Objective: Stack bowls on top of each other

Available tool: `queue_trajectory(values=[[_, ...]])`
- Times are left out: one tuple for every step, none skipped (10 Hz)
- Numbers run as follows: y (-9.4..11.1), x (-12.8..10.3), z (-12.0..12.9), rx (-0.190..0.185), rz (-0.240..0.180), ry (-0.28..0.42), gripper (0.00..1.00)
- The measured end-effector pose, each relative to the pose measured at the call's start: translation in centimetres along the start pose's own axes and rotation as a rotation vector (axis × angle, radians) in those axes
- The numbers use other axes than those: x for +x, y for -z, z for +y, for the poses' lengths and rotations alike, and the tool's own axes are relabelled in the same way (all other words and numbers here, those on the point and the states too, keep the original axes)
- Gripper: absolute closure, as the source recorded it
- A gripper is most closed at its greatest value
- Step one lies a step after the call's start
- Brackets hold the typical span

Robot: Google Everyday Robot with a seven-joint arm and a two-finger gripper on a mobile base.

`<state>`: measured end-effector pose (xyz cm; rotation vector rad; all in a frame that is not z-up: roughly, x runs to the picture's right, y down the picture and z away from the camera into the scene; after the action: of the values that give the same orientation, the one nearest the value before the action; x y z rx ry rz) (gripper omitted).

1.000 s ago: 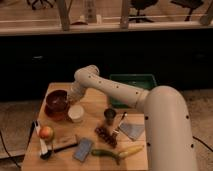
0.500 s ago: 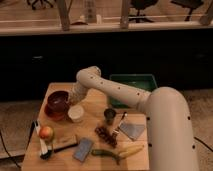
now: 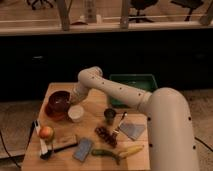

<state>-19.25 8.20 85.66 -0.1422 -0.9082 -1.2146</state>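
Observation:
A dark maroon-brown bowl point(image 3: 59, 99) sits at the table's left. An orange-red bowl point(image 3: 52, 114) shows directly under it as a rim at its lower left, so the maroon one rests in or just above it. I cannot tell if they touch. My gripper point(image 3: 73, 99) comes down from the arm's bend point(image 3: 92, 76) to the maroon bowl's right rim. Whether it holds the rim cannot be made out.
A small white cup point(image 3: 76, 113) stands right below the gripper. A dark metal cup point(image 3: 110, 116), fork point(image 3: 120, 125), grey cloth point(image 3: 133, 131), grapes point(image 3: 105, 135), banana point(image 3: 131, 150), blue sponge point(image 3: 83, 149) and apple point(image 3: 46, 132) lie on the wooden table point(image 3: 95, 107). A green tray point(image 3: 134, 84) stands at the back right.

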Motion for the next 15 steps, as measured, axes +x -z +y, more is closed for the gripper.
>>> queue_trajectory(values=[[0.0,0.1,0.0,-0.001,0.001,0.002,0.94],[0.0,0.4,-0.3,-0.001,0.002,0.004,0.94],[-0.2,0.5,-0.8,-0.002,-0.002,0.009,0.94],[-0.5,0.6,-1.3,-0.003,-0.006,0.015,0.94],[-0.7,0.8,-1.6,-0.005,-0.006,0.016,0.94],[-1.1,0.8,-2.2,-0.007,-0.013,0.025,0.94],[-1.3,0.8,-2.5,-0.008,-0.016,0.030,0.94],[-1.4,0.9,-2.5,-0.011,-0.018,0.033,0.94],[-1.6,0.9,-2.9,-0.012,-0.022,0.040,0.94],[-1.9,0.8,-3.2,-0.013,-0.027,0.046,0.93],[-1.9,1.0,-3.4,-0.015,-0.028,0.048,0.85],[-1.9,1.1,-3.4,-0.018,-0.030,0.049,0.75],[-1.9,1.2,-3.5,-0.020,-0.031,0.050,0.67],[-2.0,1.1,-3.6,-0.022,-0.033,0.052,0.57],[-2.0,1.2,-3.7,-0.022,-0.036,0.051,0.45]])
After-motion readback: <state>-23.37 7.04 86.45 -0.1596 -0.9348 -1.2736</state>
